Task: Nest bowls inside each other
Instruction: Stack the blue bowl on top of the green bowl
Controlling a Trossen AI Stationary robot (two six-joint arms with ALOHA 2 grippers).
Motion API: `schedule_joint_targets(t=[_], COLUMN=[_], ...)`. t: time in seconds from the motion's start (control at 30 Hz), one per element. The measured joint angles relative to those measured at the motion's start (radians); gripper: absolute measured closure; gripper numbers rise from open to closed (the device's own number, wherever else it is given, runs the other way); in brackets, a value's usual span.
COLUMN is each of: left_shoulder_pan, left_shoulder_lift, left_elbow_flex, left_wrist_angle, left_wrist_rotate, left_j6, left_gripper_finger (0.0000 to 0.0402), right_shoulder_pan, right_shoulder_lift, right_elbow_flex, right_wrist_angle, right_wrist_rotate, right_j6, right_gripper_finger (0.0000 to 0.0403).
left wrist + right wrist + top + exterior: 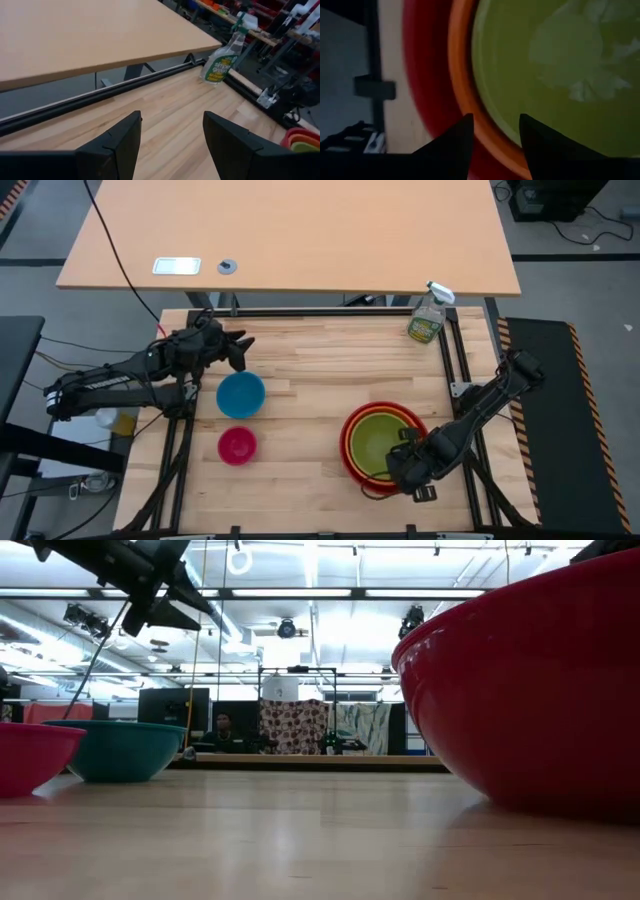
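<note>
A red bowl [350,442] sits on the table at the right, with an orange bowl [461,75] and a lime green bowl [382,442] nested in it. My right gripper [412,468] points down, open, over the stack's near right rim; its fingers straddle the orange and green rims [495,122]. On the left, a blue bowl [240,394] and a smaller pink bowl [237,445] rest on their bases, apart. My left gripper [240,348] hangs open and holds nothing, above the blue bowl's far side. My right gripper comes from above with one finger [460,137] over the orange rim and the other [535,137] over the green bowl's inside. Whether either finger touches a rim I cannot tell.
A clear spray bottle [428,318] stands at the table's far right corner. Black frame rails run along the far edge [125,85] and both sides. A larger desk [290,230] lies beyond the far edge. Bare wood lies between the blue bowl and the stack.
</note>
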Motion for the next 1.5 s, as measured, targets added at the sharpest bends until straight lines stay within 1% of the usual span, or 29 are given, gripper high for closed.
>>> schedule_joint_targets(t=[0.1, 0.13, 0.23, 0.3, 0.4, 0.57, 0.6, 0.67, 0.87, 1.0, 1.1, 1.2, 1.37, 1.43, 1.5], left_shoulder_pan=[0.000, 0.000, 0.001, 0.014, 0.050, 0.116, 0.125, 0.140, 0.143, 0.130, 0.131, 0.138, 0.171, 0.180, 0.186], left_shoulder_lift=[0.000, 0.001, 0.013, 0.034, 0.089, 0.214, 0.239, 0.287, 0.397, 0.428, 0.450, 0.488, 0.615, 0.673, 0.724], left_elbow_flex=[0.000, 0.000, 0.000, 0.000, 0.000, 0.000, 0.000, 0.000, 0.008, 0.067, 0.132, 0.187, 0.242, 0.266, 0.290], left_wrist_angle=[0.005, 0.004, -0.044, -0.128, -0.261, -0.356, -0.366, -0.396, -0.441, -0.452, -0.506, -0.569, -0.616, -0.650, -0.682], left_wrist_rotate=[0.009, 0.019, 0.055, 0.108, 0.220, 0.402, 0.424, 0.434, 0.425, 0.405, 0.376, 0.320, 0.329, 0.331, 0.333], left_j6=[-0.021, -0.038, -0.118, -0.176, -0.227, -0.234, -0.228, -0.208, -0.134, -0.079, -0.007, 0.141, 0.430, 0.504, 0.536], left_gripper_finger=[0.0185, 0.0185, 0.0185, 0.0186, 0.0193, 0.0205, 0.0206, 0.0206, 0.0207, 0.0207, 0.0207, 0.0207, 0.0207, 0.0207, 0.0207], right_shoulder_pan=[-0.002, -0.002, -0.009, -0.033, -0.085, -0.168, -0.183, -0.211, -0.267, -0.280, -0.286, -0.288, -0.308, -0.320, -0.329], right_shoulder_lift=[-0.044, -0.060, -0.101, -0.125, -0.141, -0.182, -0.188, -0.200, -0.215, -0.215, -0.215, -0.214, -0.214, -0.214, -0.214], right_elbow_flex=[0.000, 0.000, 0.000, -0.009, -0.037, -0.110, -0.123, -0.145, -0.159, -0.159, -0.159, -0.159, -0.159, -0.159, -0.159], right_wrist_angle=[-0.006, -0.006, -0.006, -0.003, 0.000, 0.081, 0.098, 0.130, 0.156, 0.167, 0.172, 0.177, 0.206, 0.208, 0.209], right_wrist_rotate=[-0.009, 0.013, 0.143, 0.193, 0.200, 0.204, 0.206, 0.216, 0.235, 0.233, 0.235, 0.241, 0.248, 0.248, 0.248], right_j6=[0.008, 0.016, 0.048, 0.071, 0.082, 0.052, 0.043, 0.030, -0.010, -0.014, -0.015, -0.019, -0.053, -0.057, -0.048], right_gripper_finger=[0.0238, 0.0238, 0.0238, 0.0238, 0.0238, 0.0243, 0.0244, 0.0246, 0.0252, 0.0254, 0.0254, 0.0254, 0.0254, 0.0254, 0.0254])
